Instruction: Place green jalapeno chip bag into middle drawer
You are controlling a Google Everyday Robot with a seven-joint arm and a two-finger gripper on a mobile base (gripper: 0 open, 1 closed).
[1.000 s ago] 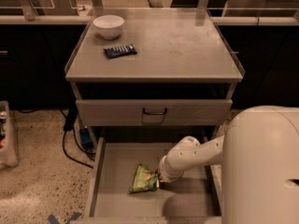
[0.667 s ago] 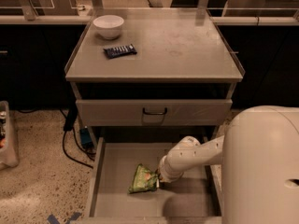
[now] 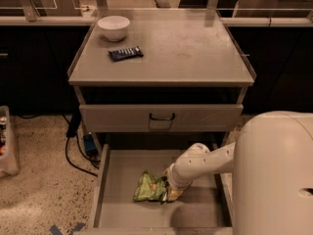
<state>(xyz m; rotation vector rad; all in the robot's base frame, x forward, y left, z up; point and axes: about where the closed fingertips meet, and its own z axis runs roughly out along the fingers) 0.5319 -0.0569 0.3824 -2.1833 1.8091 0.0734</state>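
Observation:
The green jalapeno chip bag lies on the floor of the pulled-out middle drawer, a little left of the drawer's centre. My gripper is down inside the drawer at the bag's right edge, at the end of my white arm, which reaches in from the right. The gripper touches or overlaps the bag's right side. The gripper's open fingers show past my arm's wrist.
A closed grey drawer with a black loop handle sits above the open one. On the cabinet top are a white bowl and a dark blue snack bar wrapper. Cables hang at the left. My white body fills the lower right.

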